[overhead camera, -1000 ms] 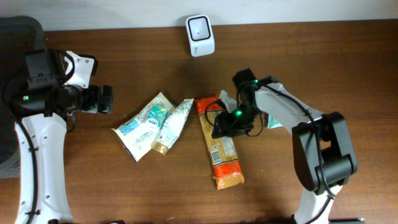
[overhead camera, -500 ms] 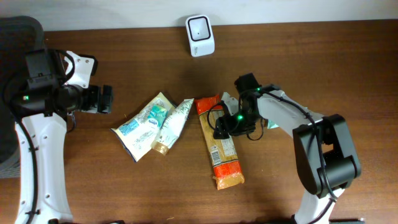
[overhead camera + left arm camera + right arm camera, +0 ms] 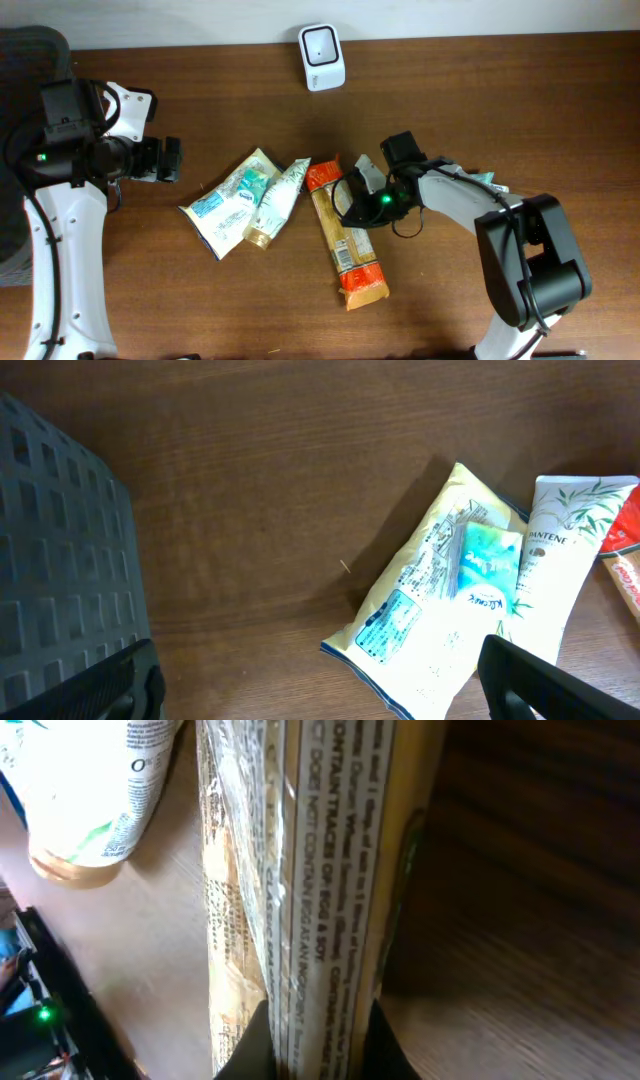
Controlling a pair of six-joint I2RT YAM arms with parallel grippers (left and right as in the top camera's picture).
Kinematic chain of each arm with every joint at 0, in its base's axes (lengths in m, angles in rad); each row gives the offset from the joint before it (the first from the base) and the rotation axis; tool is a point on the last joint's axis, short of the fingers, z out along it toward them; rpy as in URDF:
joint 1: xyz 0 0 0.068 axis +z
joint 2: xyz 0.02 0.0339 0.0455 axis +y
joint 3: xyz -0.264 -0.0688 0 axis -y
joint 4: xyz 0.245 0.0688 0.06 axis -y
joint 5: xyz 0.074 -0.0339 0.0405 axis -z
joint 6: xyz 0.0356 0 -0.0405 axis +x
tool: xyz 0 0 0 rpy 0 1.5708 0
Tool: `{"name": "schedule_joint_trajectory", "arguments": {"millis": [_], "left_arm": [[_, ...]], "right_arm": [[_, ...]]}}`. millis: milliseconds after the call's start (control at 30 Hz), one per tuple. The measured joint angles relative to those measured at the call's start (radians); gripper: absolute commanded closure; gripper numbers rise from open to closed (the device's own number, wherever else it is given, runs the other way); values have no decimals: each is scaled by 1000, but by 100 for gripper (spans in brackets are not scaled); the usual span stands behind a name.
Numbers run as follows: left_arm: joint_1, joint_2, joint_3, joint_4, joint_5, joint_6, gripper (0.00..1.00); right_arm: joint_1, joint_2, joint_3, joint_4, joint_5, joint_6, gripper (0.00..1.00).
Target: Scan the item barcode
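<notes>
A long orange and tan snack packet [image 3: 345, 240] lies on the table at centre. My right gripper [image 3: 353, 200] is shut on its upper right edge. In the right wrist view the packet [image 3: 320, 870] stands edge-on, pinched between the two dark fingertips [image 3: 255, 1045] of the right gripper [image 3: 318, 1050]. The white barcode scanner [image 3: 322, 56] stands at the back of the table. My left gripper [image 3: 166, 160] hangs open at the far left, holding nothing; in its wrist view the left gripper [image 3: 320, 695] is just left of a pale yellow pouch [image 3: 420, 610].
Left of the packet lie a pale yellow pouch [image 3: 222, 205] with a teal sachet [image 3: 250, 185] on it and a white Pantene tube [image 3: 278, 203]. A teal wrapper [image 3: 480, 182] peeks out behind the right arm. A dark plastic basket [image 3: 60, 560] is at the left.
My right gripper has shut on the packet's edge. The packet's top end has swung a little to the left, and the right arm has shifted down and to the right. The left arm is still.
</notes>
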Motion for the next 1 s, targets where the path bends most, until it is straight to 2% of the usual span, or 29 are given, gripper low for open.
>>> {"name": "schedule_joint_trajectory", "arguments": {"millis": [100, 300, 400, 467, 633, 700, 800, 867, 933, 1000], "left_arm": [[0, 0, 0, 0, 0, 0, 1], [0, 0, 0, -1, 0, 0, 1], [0, 0, 0, 0, 0, 0, 1], [0, 0, 0, 0, 0, 0, 1], [0, 0, 0, -1, 0, 0, 1], [0, 0, 0, -1, 0, 0, 1], [0, 0, 0, -1, 0, 0, 1], [0, 0, 0, 0, 0, 0, 1], [0, 0, 0, -3, 1, 0, 1], [0, 0, 0, 0, 0, 0, 1]], "right_arm": [[1, 7, 17, -48, -12, -7, 96], [-18, -39, 257, -428, 19, -29, 96], [-126, -196, 374, -412, -97, -8, 96], [-199, -296, 387, -340, -163, 76, 96], [-212, -305, 387, -47, -151, 427, 96], [-202, -305, 387, -10, -137, 475, 96], [-108, -305, 387, -9, -24, 491, 96], [-26, -303, 435, -82, 117, 459, 96], [56, -247, 672, -275, 339, 355, 96], [127, -161, 904, -330, 541, 243, 96]]}}
